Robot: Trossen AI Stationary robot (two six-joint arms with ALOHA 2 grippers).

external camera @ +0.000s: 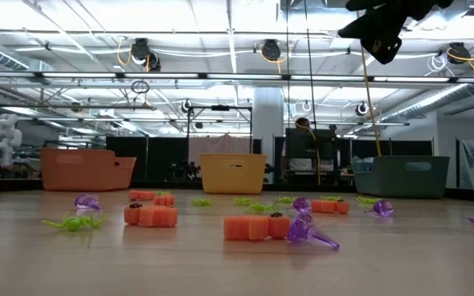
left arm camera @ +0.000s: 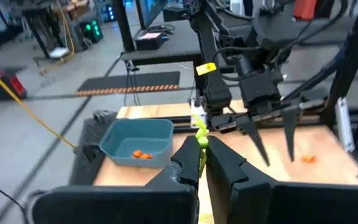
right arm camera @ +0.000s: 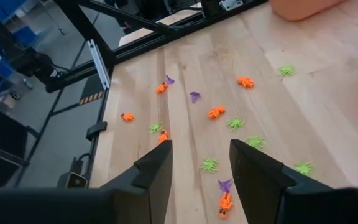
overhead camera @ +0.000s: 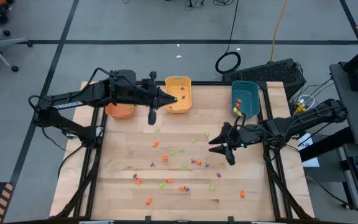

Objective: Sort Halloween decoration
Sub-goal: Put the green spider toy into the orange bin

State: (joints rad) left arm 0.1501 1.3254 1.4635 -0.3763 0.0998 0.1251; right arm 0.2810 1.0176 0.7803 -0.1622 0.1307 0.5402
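The left gripper (left arm camera: 199,163) has its jaws pinched shut on a light green trinket (left arm camera: 200,134), which sticks up crookedly between the fingertips, while the right gripper (right arm camera: 200,163) hangs with its jaws apart and empty. In the high view the left gripper (overhead camera: 170,98) is raised over the yellow bin (overhead camera: 180,83) at the table's far edge, about above the bin's near-left wall, and the right gripper (overhead camera: 219,144) hovers over the right half of the table (overhead camera: 123,190), above the scatter. The rest of the Halloween decoration (overhead camera: 165,158) lies loose across the middle and near part of the table in orange, green and purple, with a few orange pieces already in the teal bin (overhead camera: 236,89) at the far right corner; the orange bin (overhead camera: 118,111) is toward the far left. The main risk is probably the release: the green piece is held by a thin part and leans, so it could cling to a finger or drop skewed, and with the gripper so close to the bin's wall it might bounce off the rim onto the table. For the right arm, the trinkets below it lie close together in mixed colours, a purple one just beside an orange one (right arm camera: 224,203), so a descent slightly off line could nip two at once or flick a neighbour away. The two grippers are well apart, so the arms do not crowd each other now.
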